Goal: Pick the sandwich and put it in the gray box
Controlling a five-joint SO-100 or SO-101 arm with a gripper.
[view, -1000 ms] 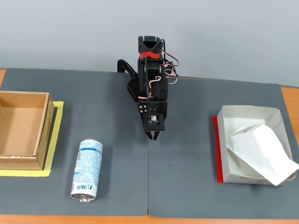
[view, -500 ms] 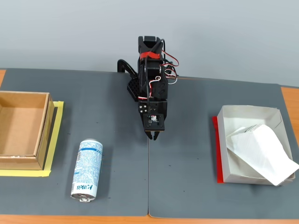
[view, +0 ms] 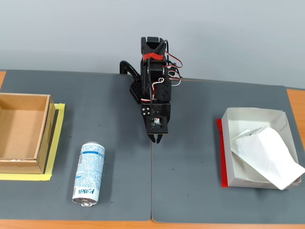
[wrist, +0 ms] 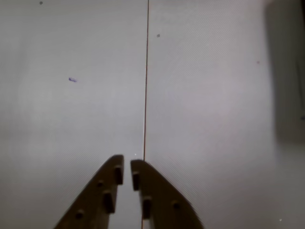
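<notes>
Change since earlier frames: none visible; arm, sandwich, can and both boxes sit where they were, so the scene reads as settled.
Meaning for task: sandwich already lies in the gray box; I judge the job done and the arm parked.
Wrist view, tool [wrist: 127,168]: two fingers nearly together, a thin gap between the tips, nothing held.
Wrist view, desk [wrist: 214,95]: bare mat below, with a thin seam running up from the fingertips.
Fixed view, sandwich [view: 267,155]: white wedge resting in the gray box [view: 252,114], one corner overhanging the near right wall.
Fixed view, arm [view: 155,76]: folded at mid desk, tool [view: 156,140] pointing down just above the mat, well apart from the gray box.
Fixed view, others: can [view: 89,172] lying on its side near the brown box [view: 24,164], both untouched.
</notes>
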